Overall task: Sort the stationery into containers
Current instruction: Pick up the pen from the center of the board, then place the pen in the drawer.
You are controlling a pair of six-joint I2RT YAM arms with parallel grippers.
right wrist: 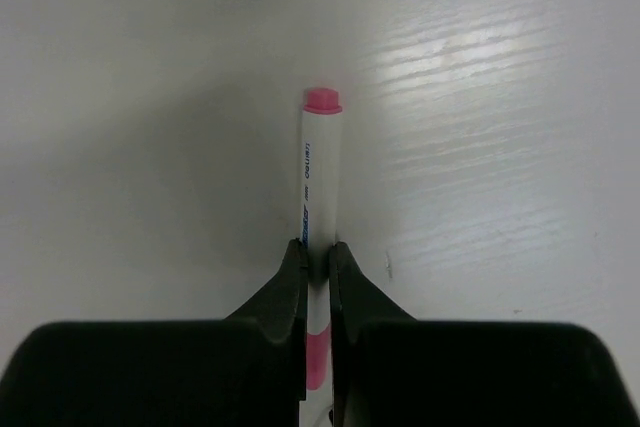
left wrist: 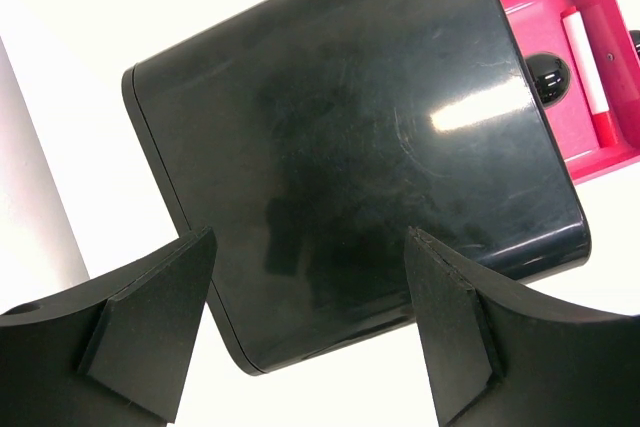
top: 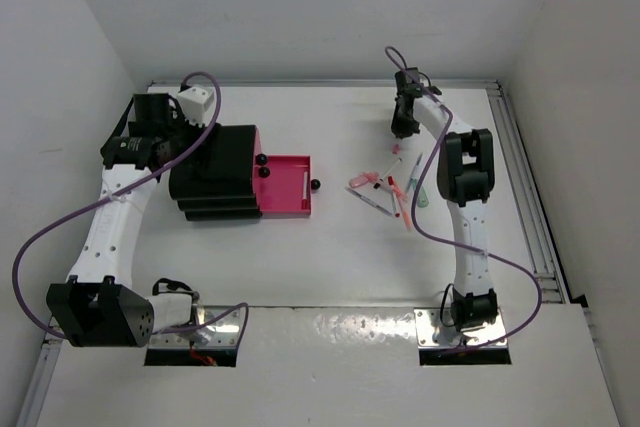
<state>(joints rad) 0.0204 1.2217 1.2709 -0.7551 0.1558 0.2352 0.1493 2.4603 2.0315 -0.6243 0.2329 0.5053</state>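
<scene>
The black stepped drawer unit (top: 213,172) stands left of centre, with one pink drawer (top: 285,187) pulled out to the right. A white marker with a red end (left wrist: 585,62) lies in that drawer (left wrist: 610,7). Loose pens and markers (top: 388,190), pink, red, white and mint green, lie in a heap right of the drawer. My right gripper (right wrist: 317,252) is shut on a white pen with a pink cap (right wrist: 320,172) and holds it above the table, behind the heap (top: 400,135). My left gripper (left wrist: 310,332) is open and empty over the unit's glossy black top (left wrist: 350,117).
Round black knobs (top: 314,185) show on the drawer fronts; one (left wrist: 548,77) is beside the open drawer. White walls close in the table on three sides. A metal rail (top: 525,187) runs along the right edge.
</scene>
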